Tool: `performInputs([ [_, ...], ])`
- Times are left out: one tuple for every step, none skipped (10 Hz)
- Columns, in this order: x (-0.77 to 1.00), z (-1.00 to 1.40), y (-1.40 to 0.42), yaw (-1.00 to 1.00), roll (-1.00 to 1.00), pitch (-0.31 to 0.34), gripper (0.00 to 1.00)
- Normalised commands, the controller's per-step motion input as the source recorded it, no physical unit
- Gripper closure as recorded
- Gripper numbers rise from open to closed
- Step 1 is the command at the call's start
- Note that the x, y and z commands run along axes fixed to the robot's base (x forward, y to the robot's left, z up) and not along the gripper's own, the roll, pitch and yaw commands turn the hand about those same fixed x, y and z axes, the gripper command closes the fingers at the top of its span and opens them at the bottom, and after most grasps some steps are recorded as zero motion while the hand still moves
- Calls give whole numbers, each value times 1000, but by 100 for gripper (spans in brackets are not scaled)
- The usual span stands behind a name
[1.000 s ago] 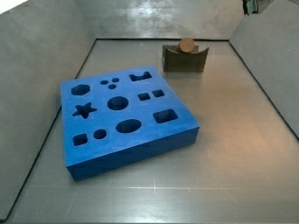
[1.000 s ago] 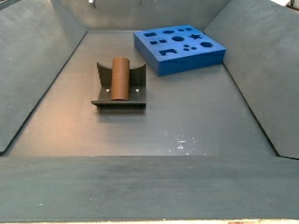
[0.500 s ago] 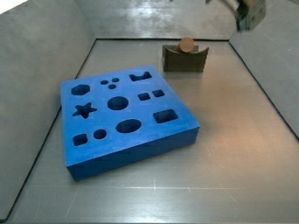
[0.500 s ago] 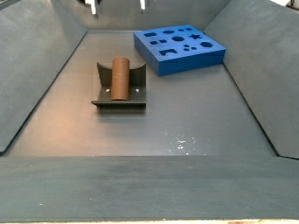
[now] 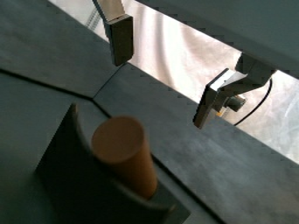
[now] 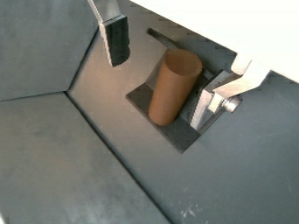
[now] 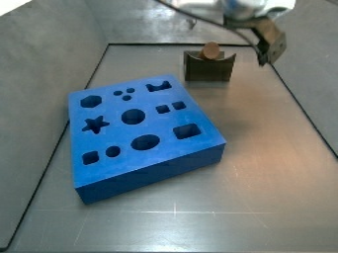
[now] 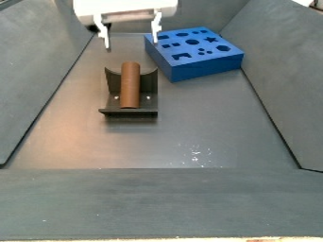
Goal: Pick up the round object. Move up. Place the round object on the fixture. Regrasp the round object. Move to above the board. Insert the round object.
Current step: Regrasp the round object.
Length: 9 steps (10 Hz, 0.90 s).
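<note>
brown-orange and dull, the round object (image 8: 127,83) lies on its side in the curved notch of the fixture (image 8: 130,106), which stands on the grey floor close beside the board (image 8: 194,50). taking the fixture as the mark, the gripper (image 8: 128,31) hangs above its far end in a side view, the end turned toward the board, and it holds nothing, its two silver plates spread wide. in both wrist views the peg (image 6: 172,85) shows between the fingers (image 6: 117,39) but below them, not touched by either pad. its long axis runs along the notch, and the line from one finger to the other seems to cross that axis, which is what a regrasp would want. judging by this, the placing is done and the regrasp is the step in hand. the gripper looks to sit over the peg's far end rather than its middle, though how high above it i cannot tell. the tan end face (image 5: 115,140) looks up at the wrist camera.
</note>
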Motion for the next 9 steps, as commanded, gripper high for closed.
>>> performInputs([
  [105, -1000, 43, 18, 116, -181, 0],
  [115, -1000, 36, -18, 116, -150, 0],
  [110, -899, 27, -37, 124, -120, 0],
  [100, -802, 19, -44, 116, -99, 0],
  [89, -607, 13, -49, 111, -57, 0],
  [84, -468, 10, -44, 109, -19, 0],
  [82, -288, 7, -32, 103, 2, 0],
  [60, -215, 4, -17, 84, 24, 0],
  [0, -833, 0, 0, 0, 0, 100],
])
